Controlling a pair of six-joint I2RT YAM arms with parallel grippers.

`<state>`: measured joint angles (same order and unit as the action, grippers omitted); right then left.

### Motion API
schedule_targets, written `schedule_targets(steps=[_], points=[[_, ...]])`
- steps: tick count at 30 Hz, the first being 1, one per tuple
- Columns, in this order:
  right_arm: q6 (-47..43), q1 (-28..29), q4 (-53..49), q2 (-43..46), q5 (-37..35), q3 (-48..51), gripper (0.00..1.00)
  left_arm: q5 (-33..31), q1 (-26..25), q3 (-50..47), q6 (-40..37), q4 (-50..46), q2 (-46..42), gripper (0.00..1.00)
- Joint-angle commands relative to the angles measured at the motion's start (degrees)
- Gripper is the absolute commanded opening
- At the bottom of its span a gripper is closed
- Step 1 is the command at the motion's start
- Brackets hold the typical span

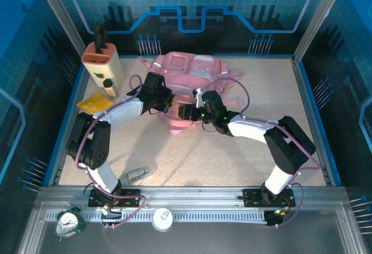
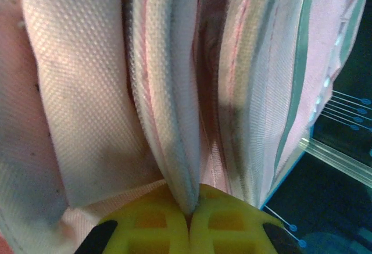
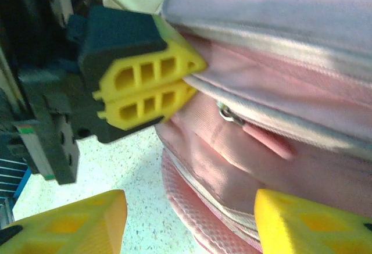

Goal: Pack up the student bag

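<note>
Left of the left fingers, well apart from them: beige holder (image 1: 102, 62), upright, with a dark item standing in it that I could not make out. Yellow packet (image 1: 96, 101) lay flat on the table (image 1: 244, 149), outboard of the left arm.

Left gripper (image 2: 189, 214): yellow fingers clenched on a thin fold of the student bag (image 1: 195, 71). The fold rose straight out from between the pads.

The bag lay beneath both sets of fingers, its near part reaching past them toward me and its pale pockets on the far side.

Handling, as judged: woven cloth, soft, creased into several loose layers. Probably light and floppy, so it would sag rather than keep its shape. A pinch on plain cloth would likely lift one layer only. Better holds were the stitched zip edge or the zip pull (image 3: 232, 117) with its pink tab. The pull sat between the left pinch and the right fingers, just ahead of the latter.

Right gripper (image 3: 192, 225): fingers partly open, grasping nothing. The bag's lower bulge sat in the gap; contact could not be told.

Hard to make out:
- Which layer the left fingers held.
- Whether any compartment was unzipped.
- The bag's near half, covered by both grippers from above.
- A small grey object (image 1: 138, 174) near the left base, kind not made out.
</note>
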<state>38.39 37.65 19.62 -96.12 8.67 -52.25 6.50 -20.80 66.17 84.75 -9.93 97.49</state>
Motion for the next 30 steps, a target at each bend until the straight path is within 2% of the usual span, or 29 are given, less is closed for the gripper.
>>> schedule_targets(steps=[1,9,14,22,25,30], points=[[-0.91,-1.06,-0.10,1.51,1.58,0.75,0.62,3.24,-0.69,0.14,4.24,4.49,-5.06,0.00],[1.96,-1.92,2.63,1.80,1.07,-0.28,0.74,2.71,-2.09,0.66,5.60,4.44,-8.50,0.00],[2.07,-1.96,3.69,3.32,-2.91,0.20,0.79,3.21,-2.62,0.92,6.59,5.02,-9.20,0.00],[3.17,-2.32,3.09,2.66,-5.35,0.62,0.87,2.48,-3.27,2.02,5.79,3.76,-10.23,0.00],[3.07,-2.23,4.12,1.28,-4.68,-0.49,0.88,1.86,-3.84,2.45,5.65,3.59,-10.62,0.00],[2.29,-2.23,5.37,0.41,-4.07,-3.12,0.83,2.03,-4.78,3.11,5.39,3.44,-10.27,0.00]])
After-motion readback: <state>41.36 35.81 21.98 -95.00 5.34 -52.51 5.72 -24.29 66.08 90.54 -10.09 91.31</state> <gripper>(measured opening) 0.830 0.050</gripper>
